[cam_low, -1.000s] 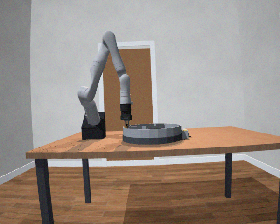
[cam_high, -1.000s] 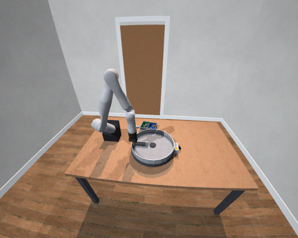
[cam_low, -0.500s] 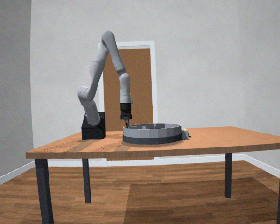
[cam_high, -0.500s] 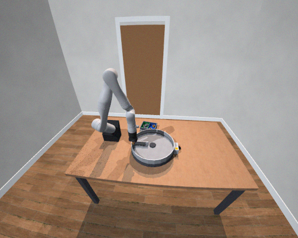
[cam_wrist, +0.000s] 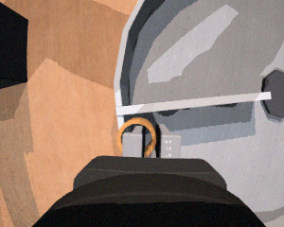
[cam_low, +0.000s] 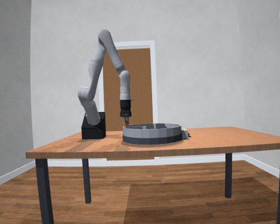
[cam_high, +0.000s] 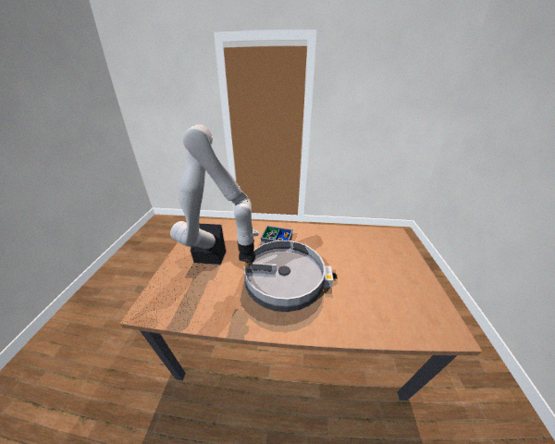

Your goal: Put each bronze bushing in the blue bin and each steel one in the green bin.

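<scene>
My gripper [cam_high: 249, 265] [cam_low: 127, 121] [cam_wrist: 150, 135] points down at the left rim of the turntable [cam_high: 299, 287] [cam_low: 152, 133] [cam_wrist: 237, 175]. It is shut on the wall of a bronze bushing [cam_low: 124, 123] [cam_wrist: 121, 133], with one finger inside the ring and one outside. The bushing is held flat at about rim height. The green bin [cam_high: 267, 230] behind the turntable holds several steel bushings. The blue bin [cam_high: 280, 232] beside it holds bronze ones. No loose bushing is visible on the turntable; parts of its floor are hidden.
A thin upright plate [cam_high: 264, 267] [cam_wrist: 199, 101] runs from the turntable's left rim toward the dark hub [cam_high: 284, 270] [cam_wrist: 278, 95], close to my fingers. A high wall rings the turntable. A small white box [cam_high: 328, 277] [cam_low: 185, 134] sits at its right side.
</scene>
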